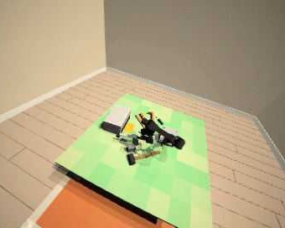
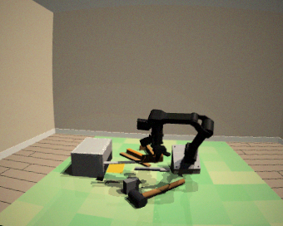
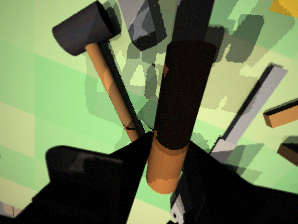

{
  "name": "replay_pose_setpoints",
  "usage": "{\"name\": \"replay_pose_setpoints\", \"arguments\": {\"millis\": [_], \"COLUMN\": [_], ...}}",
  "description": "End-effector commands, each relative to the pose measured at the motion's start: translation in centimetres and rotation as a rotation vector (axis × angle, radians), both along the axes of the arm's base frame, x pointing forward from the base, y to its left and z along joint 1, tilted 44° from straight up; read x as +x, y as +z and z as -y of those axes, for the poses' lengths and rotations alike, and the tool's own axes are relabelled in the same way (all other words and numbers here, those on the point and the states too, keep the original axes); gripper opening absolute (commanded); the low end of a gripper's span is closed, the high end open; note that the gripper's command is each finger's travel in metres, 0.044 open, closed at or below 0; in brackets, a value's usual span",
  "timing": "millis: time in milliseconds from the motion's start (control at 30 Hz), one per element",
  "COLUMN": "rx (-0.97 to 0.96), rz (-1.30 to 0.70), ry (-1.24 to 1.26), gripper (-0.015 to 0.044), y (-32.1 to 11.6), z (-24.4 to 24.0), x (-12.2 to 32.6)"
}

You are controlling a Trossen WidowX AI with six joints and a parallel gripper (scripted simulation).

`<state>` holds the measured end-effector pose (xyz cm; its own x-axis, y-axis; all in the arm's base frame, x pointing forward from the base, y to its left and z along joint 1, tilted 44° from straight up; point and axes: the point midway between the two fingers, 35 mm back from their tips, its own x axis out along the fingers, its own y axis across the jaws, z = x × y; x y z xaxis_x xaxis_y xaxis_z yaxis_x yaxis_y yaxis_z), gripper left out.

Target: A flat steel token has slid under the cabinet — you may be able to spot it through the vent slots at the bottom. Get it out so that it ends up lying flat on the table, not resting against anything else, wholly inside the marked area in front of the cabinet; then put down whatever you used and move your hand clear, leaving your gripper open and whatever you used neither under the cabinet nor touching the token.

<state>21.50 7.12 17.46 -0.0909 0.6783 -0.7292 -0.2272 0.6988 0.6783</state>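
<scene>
Beside the grey cabinet [image 1: 117,116] [image 2: 87,163] lies a yellow square [image 1: 129,127] [image 2: 116,168] [image 3: 287,6].

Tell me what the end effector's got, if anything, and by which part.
A tool with a round orange-brown handle, mostly in shadow, held by that handle near its butt end. Its working end is out of the wrist view.

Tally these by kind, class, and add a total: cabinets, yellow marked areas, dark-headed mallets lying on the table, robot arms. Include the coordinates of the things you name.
Cabinet [image 1: 117,114] [image 2: 87,164]: 1
Yellow marked area [image 1: 129,127] [image 2: 115,168] [image 3: 287,6]: 1
Dark-headed mallet [image 1: 131,159] [image 2: 137,198] [image 3: 82,30] lying on the table: 1
Robot arm [image 1: 164,134] [image 2: 177,117]: 1
Total: 4
</scene>
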Motion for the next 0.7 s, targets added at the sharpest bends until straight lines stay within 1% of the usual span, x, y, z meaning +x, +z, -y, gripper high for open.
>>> {"name": "replay_pose_setpoints", "arguments": {"millis": [0,667], "rx": [0.005,-0.009], "rz": [-0.019,-0.127], "ry": [-0.033,-0.148], "gripper": [0.0,0.0], "y": [0.1,0.09], "z": [0.05,0.06], "x": [0.09,0.05]}}
